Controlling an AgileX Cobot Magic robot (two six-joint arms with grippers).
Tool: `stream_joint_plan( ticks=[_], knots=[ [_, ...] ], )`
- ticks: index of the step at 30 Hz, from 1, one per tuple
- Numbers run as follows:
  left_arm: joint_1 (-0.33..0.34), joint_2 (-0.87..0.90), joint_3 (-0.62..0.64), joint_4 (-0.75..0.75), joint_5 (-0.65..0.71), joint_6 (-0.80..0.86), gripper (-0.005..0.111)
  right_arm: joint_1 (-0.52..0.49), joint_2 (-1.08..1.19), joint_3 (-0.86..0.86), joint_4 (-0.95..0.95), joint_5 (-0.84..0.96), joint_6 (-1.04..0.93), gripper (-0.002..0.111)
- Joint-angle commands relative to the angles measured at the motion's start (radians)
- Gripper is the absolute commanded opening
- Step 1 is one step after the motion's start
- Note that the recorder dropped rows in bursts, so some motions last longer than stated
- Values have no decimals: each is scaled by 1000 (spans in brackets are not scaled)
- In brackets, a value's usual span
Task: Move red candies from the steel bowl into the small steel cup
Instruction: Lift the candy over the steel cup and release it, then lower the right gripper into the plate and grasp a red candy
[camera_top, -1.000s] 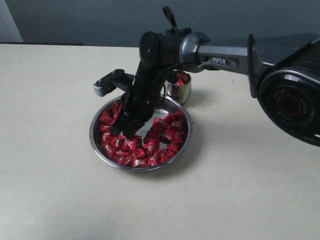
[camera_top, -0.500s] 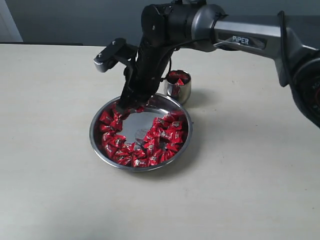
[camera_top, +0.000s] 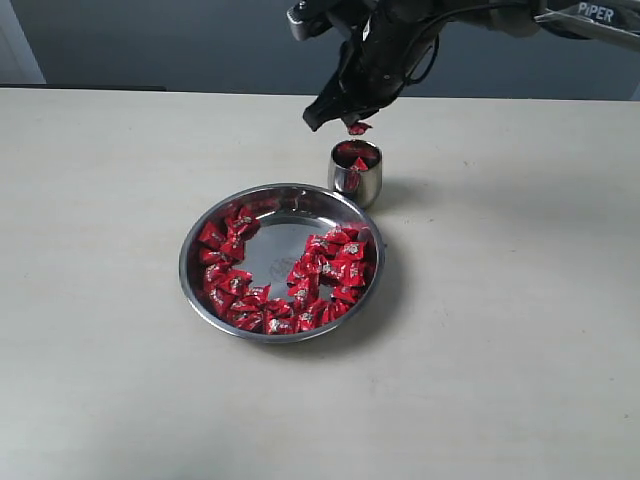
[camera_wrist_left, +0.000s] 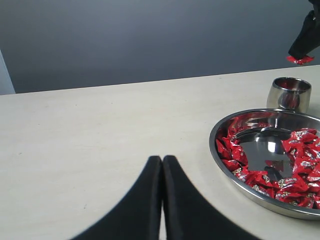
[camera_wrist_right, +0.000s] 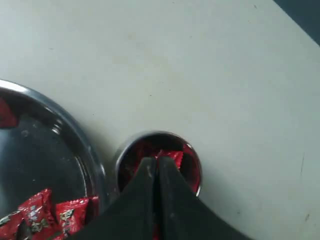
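Outside view: the right gripper (camera_top: 345, 117), above the small rounded steel cup (camera_top: 356, 176), pinched one shiny red-wrapped candy (camera_top: 356, 127) — other red candies (camera_top: 330, 262) lay in the wide shallow steel bowl (camera_top: 268, 252). Left wrist: the left gripper (camera_wrist_left: 162, 160) had its fingers together, empty. Right wrist: fingers (camera_wrist_right: 172, 181) shut over that cup.

Black jointed arm (camera_top: 395, 45), grey link (camera_top: 590, 15) lettered PIPER, tapered black hand (camera_top: 348, 117)

Red candies (camera_top: 330, 265) ring steel bowl (camera_top: 184, 265), bare middle.
One candy (camera_top: 357, 128) pinched in closed right claw (camera_top: 345, 118); small steel cup (camera_top: 356, 175) upright directly below claw, few candies inside; bowl lower, beside cup.
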Motion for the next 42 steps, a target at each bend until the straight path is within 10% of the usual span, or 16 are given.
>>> stream_joint_plan(
  ticks=[1, 14, 42],
  knots=[
    [-7, -5, 1, 1, -6, -2, 0, -23, -10, -2, 14, -24, 11, -1],
    [-7, -5, 1, 1, -6, -2, 0, -34, -10, -2, 69, -66, 11, 27],
    [-7, -5, 1, 1, -6, -2, 0, 178, 157, -2, 375, 296, -269, 45]
  ],
)
